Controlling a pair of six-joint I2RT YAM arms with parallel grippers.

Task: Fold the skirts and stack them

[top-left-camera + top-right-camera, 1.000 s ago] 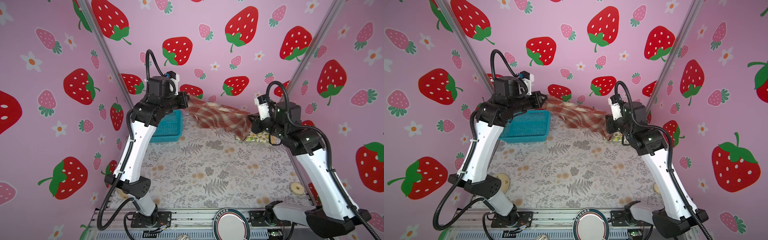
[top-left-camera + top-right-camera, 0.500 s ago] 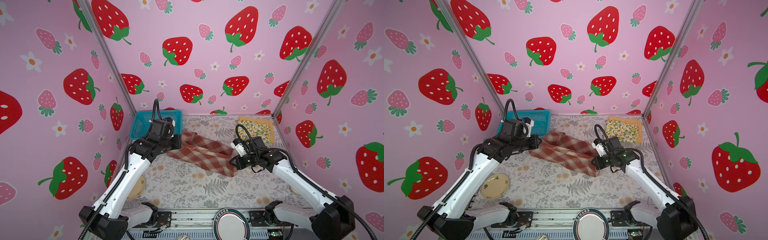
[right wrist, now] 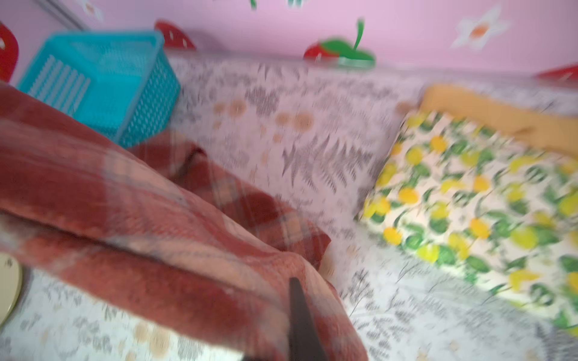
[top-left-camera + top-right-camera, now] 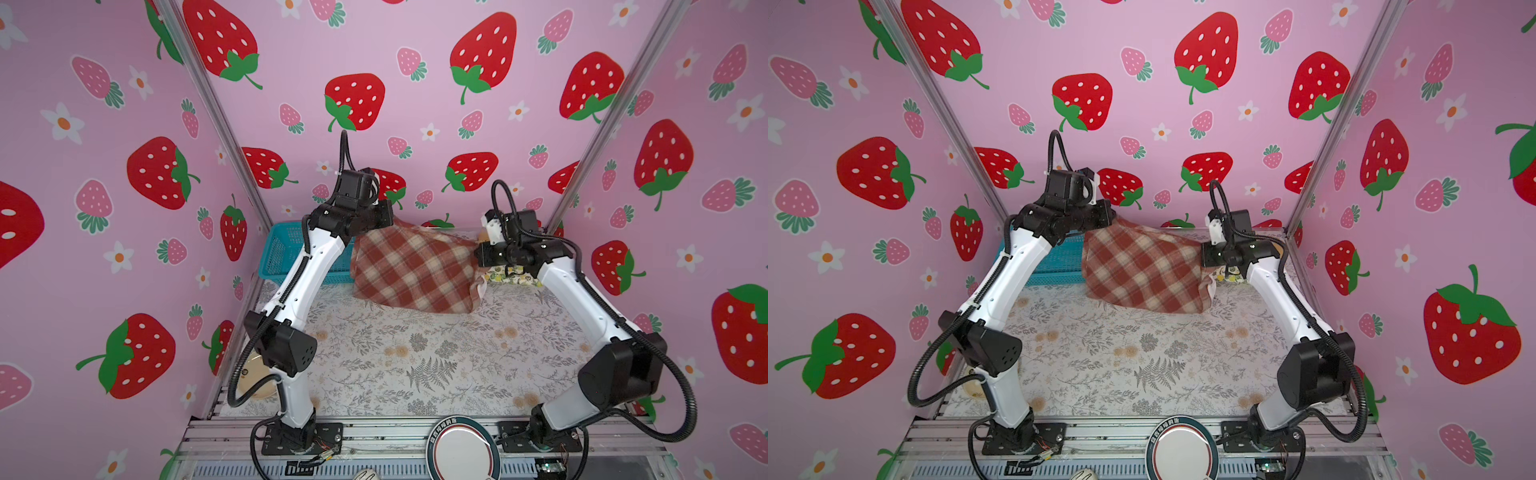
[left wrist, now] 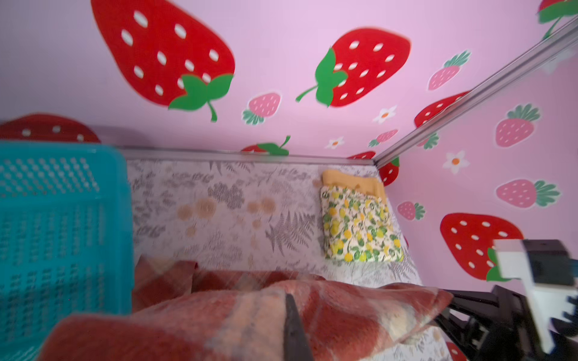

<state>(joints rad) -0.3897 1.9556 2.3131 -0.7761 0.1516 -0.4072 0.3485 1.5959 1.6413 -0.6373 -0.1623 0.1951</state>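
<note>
Plaid skirt (image 4: 415,266): top corners clamped in left pincer (image 4: 387,219) and right pincer (image 4: 478,254), hung spread, presumably for folding; folded lemon skirt (image 5: 359,225) stacked beyond right pincer.

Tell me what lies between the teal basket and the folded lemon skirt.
Only bare floral table cover between the basket and the lemon skirt, as the left wrist view shows. In both top views the hanging plaid skirt hides that stretch.
</note>
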